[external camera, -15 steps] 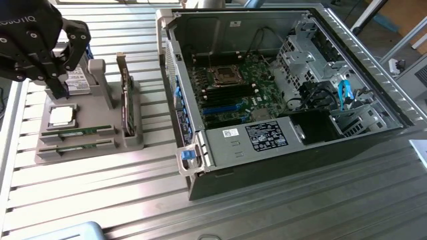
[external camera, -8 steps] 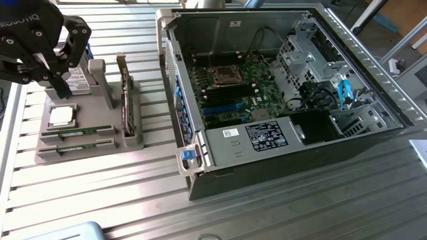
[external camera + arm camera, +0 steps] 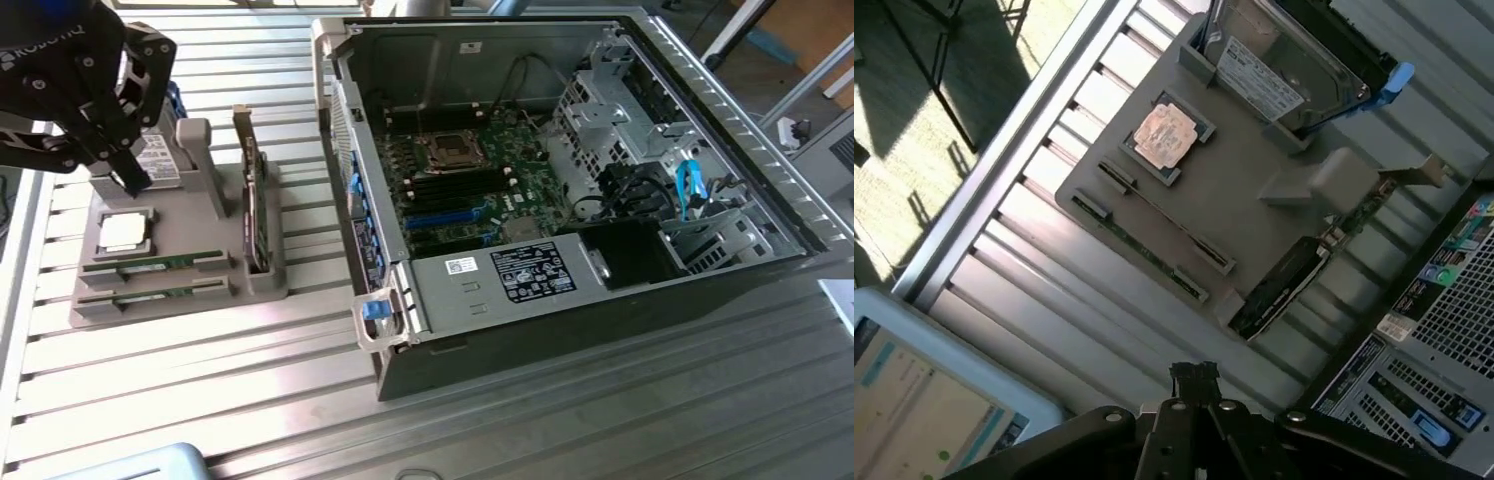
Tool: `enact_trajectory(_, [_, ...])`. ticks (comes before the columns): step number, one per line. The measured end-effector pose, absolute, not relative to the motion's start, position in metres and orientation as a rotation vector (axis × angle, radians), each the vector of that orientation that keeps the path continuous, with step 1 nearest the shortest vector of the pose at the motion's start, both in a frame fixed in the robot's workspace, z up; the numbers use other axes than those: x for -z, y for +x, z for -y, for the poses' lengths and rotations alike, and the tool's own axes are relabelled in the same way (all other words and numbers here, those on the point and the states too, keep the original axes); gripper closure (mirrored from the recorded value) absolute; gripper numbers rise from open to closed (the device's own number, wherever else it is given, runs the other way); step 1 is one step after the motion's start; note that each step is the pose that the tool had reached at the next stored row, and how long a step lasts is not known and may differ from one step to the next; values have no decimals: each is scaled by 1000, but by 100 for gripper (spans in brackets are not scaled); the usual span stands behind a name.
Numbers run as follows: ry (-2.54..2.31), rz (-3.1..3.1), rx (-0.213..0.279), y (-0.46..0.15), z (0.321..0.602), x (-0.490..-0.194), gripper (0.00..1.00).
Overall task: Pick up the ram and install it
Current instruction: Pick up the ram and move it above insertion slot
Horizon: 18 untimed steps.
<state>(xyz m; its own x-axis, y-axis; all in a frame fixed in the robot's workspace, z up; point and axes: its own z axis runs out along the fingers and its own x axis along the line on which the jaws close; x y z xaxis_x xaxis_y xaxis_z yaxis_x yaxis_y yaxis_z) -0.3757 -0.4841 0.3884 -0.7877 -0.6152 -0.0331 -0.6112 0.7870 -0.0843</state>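
Two ram sticks were standing on edge in your gray holder [image 3: 200,245], in slots along its near edge. The far ram stick [image 3: 158,264] sat right by the cpu chip [image 3: 123,232], and the near ram stick [image 3: 150,293] was just beside it and parallel. Neither had been picked up, fyi.

Your gripper [image 3: 134,186] hung high above the holder's near edge, at the exterior view's left. Its tips pointed down, approx over the spot by the ram sticks' right ends. The fingers were pinched together w/ nothing in them, so you weren't carrying anything. It was well apart from both sticks.

The expansion card [image 3: 251,200] stood on edge along the holder's right side, taller and wider than the sticks.

Right of the holder, the pc case [image 3: 754,140] lay w/ its open side up and the mobo [image 3: 467,190] facing you. You could see the cpu socket [image 3: 451,150] mid-board and a row of long dark slots [image 3: 454,188] just on its near side. Those slots looked empty.

All of it was on the ribbed metal table [image 3: 200,400].
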Motion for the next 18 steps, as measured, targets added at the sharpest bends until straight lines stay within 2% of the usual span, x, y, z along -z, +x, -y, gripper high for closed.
enact_trajectory(18, [-1553, -2651, 100, -376, 484, -387, 89])
